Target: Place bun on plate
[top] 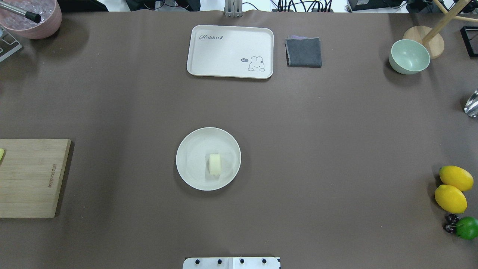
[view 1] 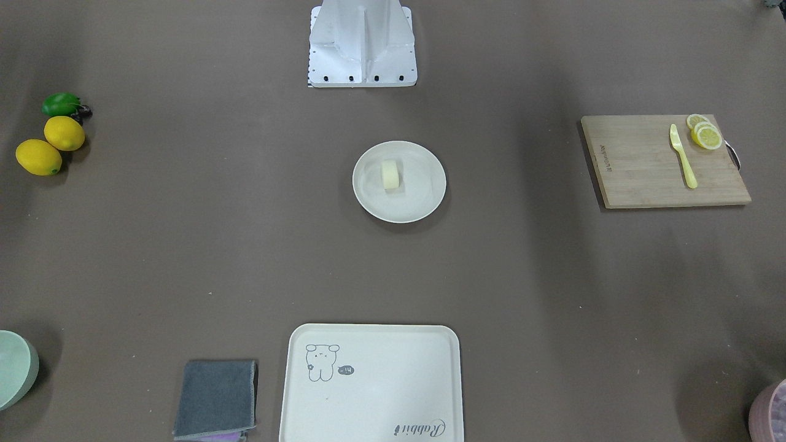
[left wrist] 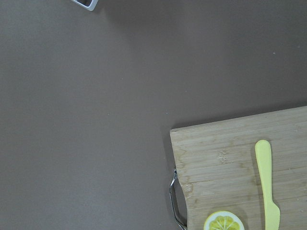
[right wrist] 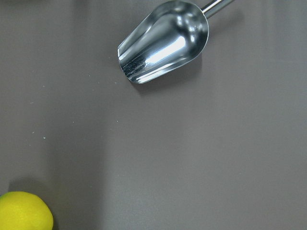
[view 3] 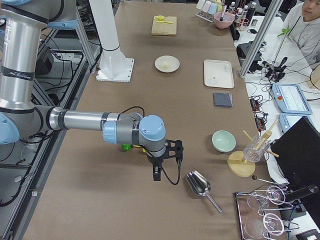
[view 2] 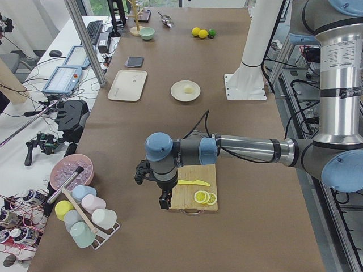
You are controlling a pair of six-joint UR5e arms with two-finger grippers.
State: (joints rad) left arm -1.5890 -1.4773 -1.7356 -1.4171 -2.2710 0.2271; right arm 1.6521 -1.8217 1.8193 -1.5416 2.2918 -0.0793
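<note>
The pale cream bun point(view 1: 390, 175) point(top: 214, 164) lies on the round cream-white plate point(view 1: 425, 197) point(top: 192, 157) at the middle of the table, slightly toward the robot's side of the plate's centre. Neither arm is near it. My left gripper point(view 2: 164, 202) hangs far off over the table's left end by the cutting board. My right gripper point(view 3: 156, 175) hangs over the right end, near the lemons. Both show only in the side views, so I cannot tell whether they are open or shut. The wrist views show no fingers.
A wooden cutting board point(view 1: 651, 166) carries a yellow knife point(view 1: 683, 156) and lemon slices point(view 1: 705, 134). A cream tray point(top: 230, 51), grey cloth point(top: 303, 52) and green bowl point(top: 409, 56) line the far side. Lemons point(top: 452, 188), a lime point(top: 466, 228) and a metal scoop point(right wrist: 165, 43) sit at the right end.
</note>
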